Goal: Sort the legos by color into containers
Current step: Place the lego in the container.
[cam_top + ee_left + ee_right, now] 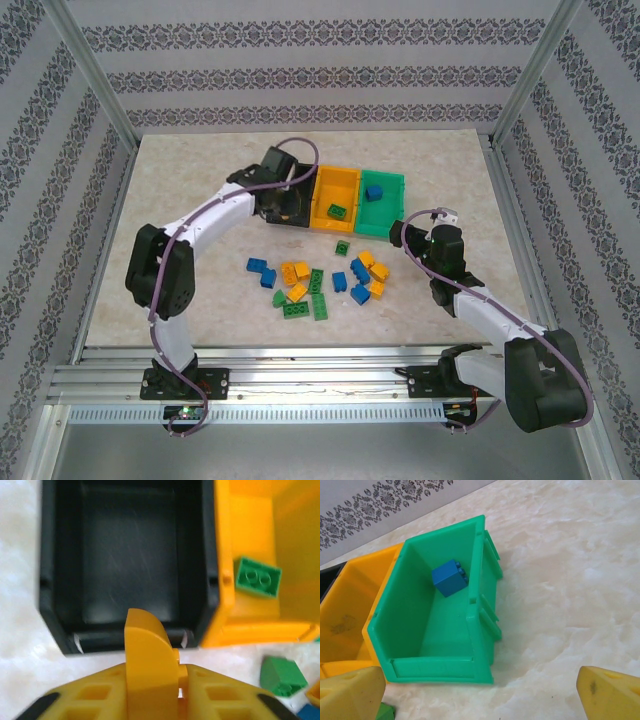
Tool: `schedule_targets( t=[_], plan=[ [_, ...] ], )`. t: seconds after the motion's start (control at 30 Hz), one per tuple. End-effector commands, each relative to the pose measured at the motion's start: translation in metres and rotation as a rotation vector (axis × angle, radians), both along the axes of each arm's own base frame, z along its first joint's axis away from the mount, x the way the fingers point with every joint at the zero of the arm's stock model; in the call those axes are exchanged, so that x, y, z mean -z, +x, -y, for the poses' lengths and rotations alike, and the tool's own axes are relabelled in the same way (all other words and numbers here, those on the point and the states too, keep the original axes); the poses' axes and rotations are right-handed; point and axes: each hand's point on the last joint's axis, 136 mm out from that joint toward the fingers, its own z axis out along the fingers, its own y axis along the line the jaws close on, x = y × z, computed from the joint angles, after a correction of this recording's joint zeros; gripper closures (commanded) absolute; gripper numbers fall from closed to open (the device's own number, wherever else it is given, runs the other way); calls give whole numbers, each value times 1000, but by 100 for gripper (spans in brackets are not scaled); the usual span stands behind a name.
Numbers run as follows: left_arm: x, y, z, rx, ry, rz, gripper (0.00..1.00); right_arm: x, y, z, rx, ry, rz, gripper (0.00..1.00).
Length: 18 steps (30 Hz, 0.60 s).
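Left end effector (pixel 155 676) clamps a yellow brick (pixel 147 645) by the black bin (pixel 50 580); it should release over the black bin; right end effector (pixel 480 697) stands apart

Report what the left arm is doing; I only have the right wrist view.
Observer: The left gripper has its jaws shut on a yellow brick, at the near wall of the black bin.
Operator: Check inside that bin.
Observer: Its visible floor is bare.
Operator: Now look into the yellow bin.
Observer: The yellow bin holds one green brick.
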Motion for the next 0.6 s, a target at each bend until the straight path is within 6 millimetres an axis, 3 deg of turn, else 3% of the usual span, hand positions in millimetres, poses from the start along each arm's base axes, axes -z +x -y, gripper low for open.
schedule_targets(
  t=[0.0, 0.13, 0.27, 0.43, 0.57],
  plan=[
    [-8, 25, 0, 13, -1, 20, 53, -2, 2, -4, -17, -8, 10, 2],
    [-12, 31, 12, 35, -51, 15, 45, -2, 3, -8, -32, -19, 8, 2],
    [-12, 20, 14, 36, -113, 51, 44, 0, 7, -25, -98, -33, -3, 2],
    [-5, -7, 5, 41, -145, 83, 44, 5, 10, -74, -256, -21, -47, 2],
    [2, -35, -2, 56, -172, 82, 44, 21, 1, -117, -366, -8, -116, 6]
  ],
)
